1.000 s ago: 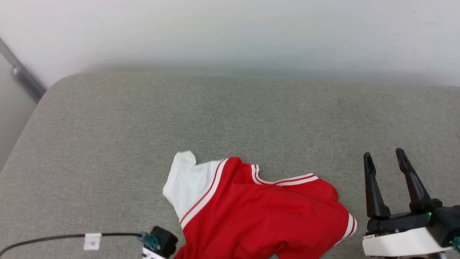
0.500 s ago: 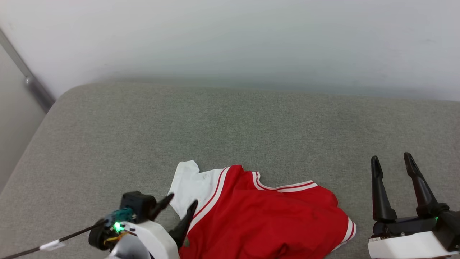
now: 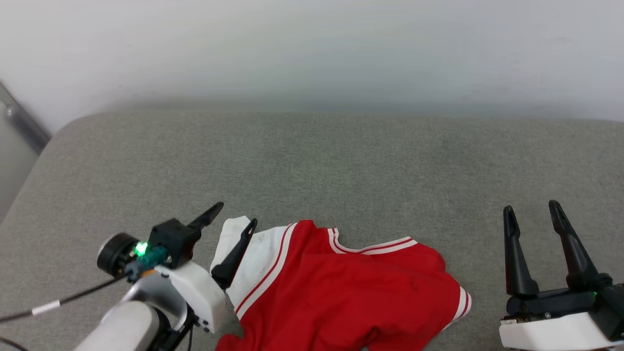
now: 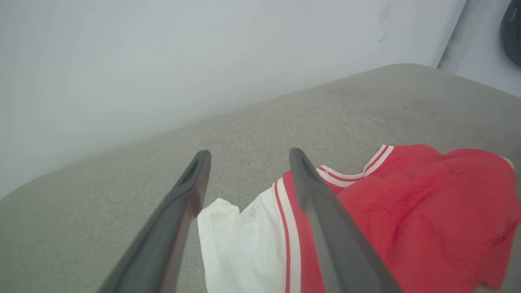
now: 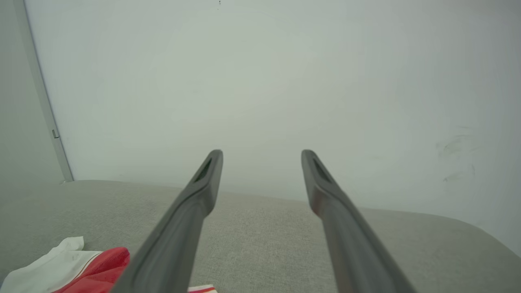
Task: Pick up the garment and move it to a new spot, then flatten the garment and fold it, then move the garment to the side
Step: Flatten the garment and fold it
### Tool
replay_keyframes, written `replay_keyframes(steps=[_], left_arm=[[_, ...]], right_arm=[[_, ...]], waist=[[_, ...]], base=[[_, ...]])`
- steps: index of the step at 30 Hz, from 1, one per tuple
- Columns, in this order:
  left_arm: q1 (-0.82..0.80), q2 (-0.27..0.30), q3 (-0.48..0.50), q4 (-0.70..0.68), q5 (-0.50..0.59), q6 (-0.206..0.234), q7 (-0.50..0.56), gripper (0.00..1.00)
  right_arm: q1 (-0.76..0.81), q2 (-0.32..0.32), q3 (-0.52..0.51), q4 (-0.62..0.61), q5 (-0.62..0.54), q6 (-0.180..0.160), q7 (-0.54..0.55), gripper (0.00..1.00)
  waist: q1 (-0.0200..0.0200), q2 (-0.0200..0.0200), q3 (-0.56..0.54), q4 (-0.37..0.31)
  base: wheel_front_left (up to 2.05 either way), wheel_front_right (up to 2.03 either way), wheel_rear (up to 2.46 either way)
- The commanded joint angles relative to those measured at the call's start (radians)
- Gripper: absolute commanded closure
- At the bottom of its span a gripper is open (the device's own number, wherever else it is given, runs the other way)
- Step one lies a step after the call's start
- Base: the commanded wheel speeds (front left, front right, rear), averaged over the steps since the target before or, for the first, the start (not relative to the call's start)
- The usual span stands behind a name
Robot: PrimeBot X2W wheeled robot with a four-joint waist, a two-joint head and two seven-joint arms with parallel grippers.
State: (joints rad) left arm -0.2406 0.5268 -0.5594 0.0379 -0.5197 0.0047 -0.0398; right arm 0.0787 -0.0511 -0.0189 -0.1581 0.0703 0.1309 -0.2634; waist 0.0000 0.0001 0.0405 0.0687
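Note:
The garment (image 3: 351,292), a red jersey with a white sleeve and red-and-white striped trim, lies crumpled at the near middle of the grey cushion (image 3: 312,165); its lettering is hidden. My left gripper (image 3: 234,214) is open above the white sleeve's left edge, one finger over the sleeve, the other over bare cushion. In the left wrist view the garment (image 4: 366,219) lies under and to the right of the open left gripper (image 4: 247,154). My right gripper (image 3: 531,208) stands open to the right of the garment, holding nothing. The right wrist view has the open right gripper (image 5: 261,152) and a bit of the garment (image 5: 77,264) at lower left.
A pale wall (image 3: 312,48) runs behind the cushion. A grey metal bar (image 3: 22,124) slants at the far left beyond the cushion's rounded corner. A black cable (image 3: 58,302) with a white tag trails from my left wrist. The cushion's far half is bare.
My left arm has come up from the bottom edge and reached forward, its open fingers now at the white sleeve. The right gripper has stayed open. The camera has shifted a little.

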Motion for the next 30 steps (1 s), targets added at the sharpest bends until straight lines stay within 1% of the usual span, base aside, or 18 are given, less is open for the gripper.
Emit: replay_keyframes(steps=[1, 3, 5, 7, 9, 11, 14, 16, 19, 22, 25, 30], left_arm=[[-0.047, 0.018, -0.004, 0.003, 0.003, -0.023, 0.033, 0.00], [-0.103, 0.047, -0.014, 0.013, -0.011, -0.063, 0.107, 0.00], [-0.163, 0.071, -0.033, 0.029, -0.038, -0.095, 0.203, 0.00], [-0.216, 0.093, -0.048, 0.048, -0.094, -0.116, 0.319, 0.00], [-0.257, 0.116, -0.057, 0.067, -0.172, -0.124, 0.462, 0.00], [-0.306, 0.138, -0.057, 0.076, -0.226, -0.125, 0.588, 0.00], [-0.355, 0.164, -0.070, 0.084, -0.282, -0.129, 0.731, 0.00], [-0.385, 0.174, -0.080, 0.090, -0.314, -0.130, 0.798, 0.00], [-0.416, 0.182, -0.102, 0.108, -0.350, -0.133, 0.874, 0.00], [-0.434, 0.190, -0.126, 0.129, -0.366, -0.133, 0.916, 0.00], [-0.447, 0.195, -0.142, 0.155, -0.373, -0.134, 0.932, 0.00], [-0.433, 0.187, -0.171, 0.203, -0.381, -0.134, 0.925, 0.00]], right_arm=[[-0.020, 0.002, 0.001, -0.008, -0.005, 0.000, -0.002, 0.00], [-0.027, 0.002, 0.002, -0.013, -0.006, 0.000, -0.002, 0.00], [-0.041, 0.001, 0.001, -0.017, -0.007, 0.000, -0.002, 0.00], [-0.050, 0.002, 0.005, -0.021, -0.008, 0.000, -0.002, 0.00], [-0.058, 0.002, 0.004, -0.022, -0.005, 0.000, -0.002, 0.00], [-0.066, 0.002, 0.003, -0.024, 0.001, 0.000, -0.002, 0.00], [-0.085, 0.002, 0.013, -0.027, 0.007, 0.000, -0.002, 0.00], [-0.089, 0.002, 0.015, -0.026, 0.007, 0.000, -0.002, 0.00], [-0.107, 0.002, 0.014, -0.026, 0.008, 0.000, -0.002, 0.00], [-0.116, 0.002, 0.017, -0.026, 0.009, 0.000, -0.002, 0.00], [-0.126, 0.002, 0.018, -0.026, 0.012, 0.000, -0.002, 0.00], [-0.137, 0.002, 0.019, -0.025, 0.010, 0.000, -0.002, 0.00]], waist=[[0.0000, -0.0001, 0.029, -0.025], [0.0000, -0.0001, 0.054, -0.044], [0.0000, -0.0001, 0.078, -0.060], [0.0000, -0.0001, 0.104, -0.080], [0.0000, -0.0001, 0.126, -0.098], [0.0000, -0.0001, 0.150, -0.115], [0.0000, -0.0001, 0.185, -0.141], [0.0000, -0.0001, 0.207, -0.156], [0.0000, -0.0001, 0.238, -0.174], [0.0000, -0.0001, 0.265, -0.192], [0.0000, -0.0001, 0.289, -0.207], [0.0000, -0.0001, 0.314, -0.221]], base=[[0.00, 0.00, 0.00], [0.00, 0.00, 0.00], [0.00, 0.00, 0.00], [0.00, 0.00, 0.00], [0.00, 0.00, 0.00], [0.00, 0.00, 0.00], [0.00, 0.00, 0.00], [0.00, 0.00, 0.00], [0.00, 0.00, 0.00], [0.00, 0.00, 0.00], [0.00, 0.00, 0.00], [0.00, 0.00, 0.00]])
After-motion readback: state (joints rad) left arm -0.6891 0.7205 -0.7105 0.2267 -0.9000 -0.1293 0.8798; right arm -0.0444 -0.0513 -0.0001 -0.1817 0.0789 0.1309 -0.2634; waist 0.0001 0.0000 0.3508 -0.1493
